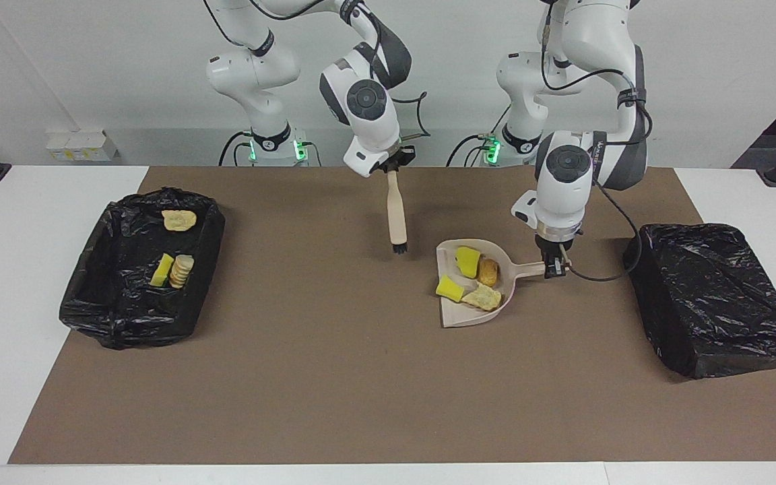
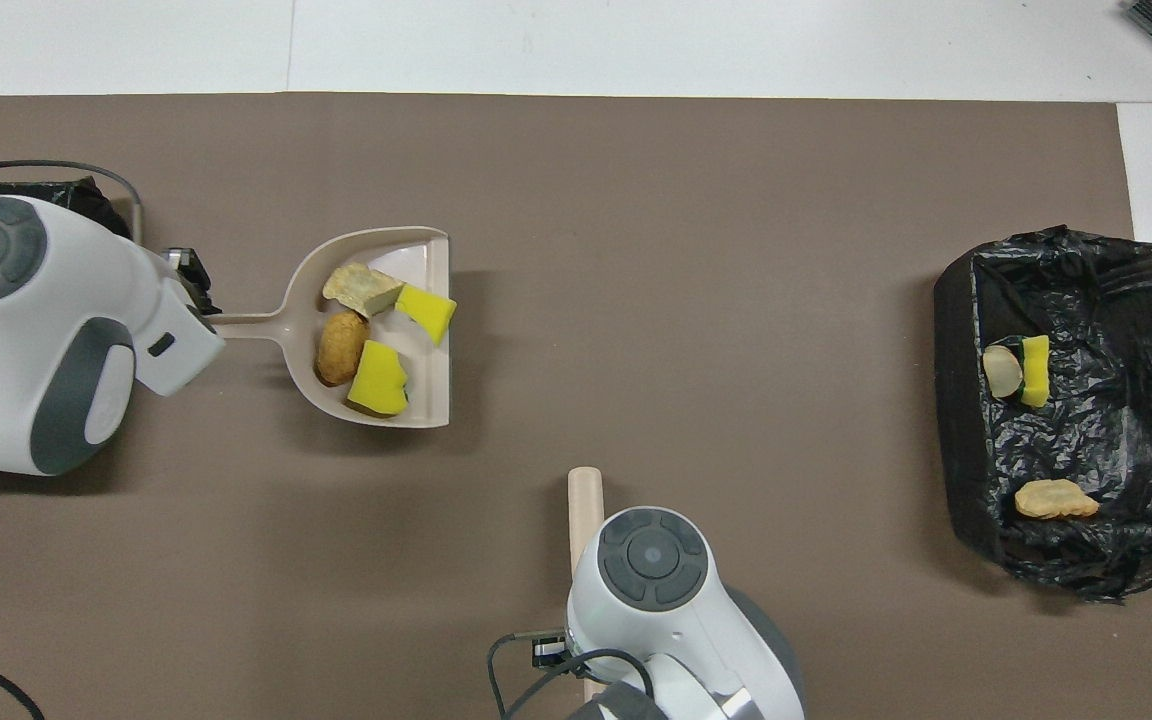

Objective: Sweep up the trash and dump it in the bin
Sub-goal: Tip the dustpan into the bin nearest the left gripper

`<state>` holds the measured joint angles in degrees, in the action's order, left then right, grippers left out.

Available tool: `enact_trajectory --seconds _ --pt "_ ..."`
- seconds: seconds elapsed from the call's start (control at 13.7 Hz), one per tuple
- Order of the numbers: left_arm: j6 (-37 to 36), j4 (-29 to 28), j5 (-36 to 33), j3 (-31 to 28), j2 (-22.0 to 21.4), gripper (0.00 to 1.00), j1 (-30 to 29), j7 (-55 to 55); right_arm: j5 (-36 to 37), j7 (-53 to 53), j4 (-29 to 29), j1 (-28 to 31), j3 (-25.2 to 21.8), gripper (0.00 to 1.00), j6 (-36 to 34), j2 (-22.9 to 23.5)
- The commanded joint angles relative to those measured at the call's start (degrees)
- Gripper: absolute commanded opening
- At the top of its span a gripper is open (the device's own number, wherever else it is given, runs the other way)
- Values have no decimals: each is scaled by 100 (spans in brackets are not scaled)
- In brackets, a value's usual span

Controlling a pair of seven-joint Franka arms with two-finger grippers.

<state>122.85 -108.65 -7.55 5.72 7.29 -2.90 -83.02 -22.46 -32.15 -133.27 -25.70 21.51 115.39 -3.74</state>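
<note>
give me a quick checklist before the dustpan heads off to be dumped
1. Left pincer shut on the dustpan handle: ok.
2. Load in the pan: two yellow sponge chunks, a brown bread roll and a bread slice all lie inside: ok.
3. One sponge chunk sits close to the pan's open lip and might slide out if it tips: not ok.
4. Right pincer shut on the brush, brush raised and apart from the pan: ok.
5. Mat free of loose trash: ok.
6. Open bin at the right arm's end ready, trash already in it: ok.
7. Black bag-wrapped bin beside the left arm open: cannot tell.
</note>
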Motion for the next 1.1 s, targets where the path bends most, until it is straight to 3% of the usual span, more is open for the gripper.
enact_trajectory --seconds 0.0,0.37,0.66,0.88,1.02 --pt "-348 623 166 69 123 0 -560 -468 57 165 -296 22 11 0 368 -277" --pt "-763 1880 254 52 658 0 -1597 -1449 22 305 -419 83 2 0 835 -137" --pt "-1043 3083 281 69 1483 0 -2591 -2085 22 367 -349 83 2 0 906 31" --pt "-939 4015 184 -19 2168 0 -2829 -2699 31 411 -349 83 2 0 968 119" --pt "-825 4273 -419 -27 2312 0 -2847 -3035 22 394 -349 92 2 3 1038 154"
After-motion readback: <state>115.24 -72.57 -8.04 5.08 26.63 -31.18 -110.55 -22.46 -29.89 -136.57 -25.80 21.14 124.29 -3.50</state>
